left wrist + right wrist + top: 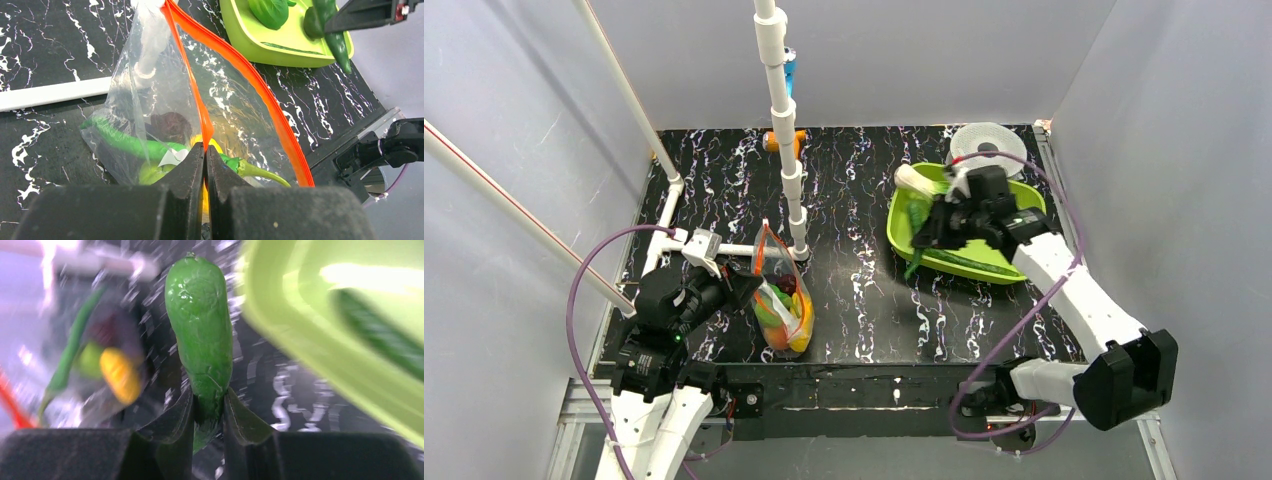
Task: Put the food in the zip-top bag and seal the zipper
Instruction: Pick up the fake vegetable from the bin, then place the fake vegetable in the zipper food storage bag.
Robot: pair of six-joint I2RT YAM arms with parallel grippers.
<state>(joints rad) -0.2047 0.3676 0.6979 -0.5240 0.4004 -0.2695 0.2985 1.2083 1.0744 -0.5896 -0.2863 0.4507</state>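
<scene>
The clear zip-top bag (782, 300) stands near the table's front left with its mouth spread. Its red-orange zipper (235, 60) forms two separated strips. My left gripper (205, 150) is shut on the near strip. Inside the bag lie a green pod (130, 142), a dark plum (170, 127) and a yellow piece (212, 145). My right gripper (207, 400) is shut on the middle of another green pod (200, 325), which hangs over the near left rim of the lime-green tray (904, 225). A leafy green vegetable with a white stalk rests in the tray.
A white pipe post (784, 130) rises just behind the bag, with a horizontal pipe (50, 92) at its base. A white roll (987, 145) stands behind the tray. One long dark green pod (979, 262) lies along the tray's front.
</scene>
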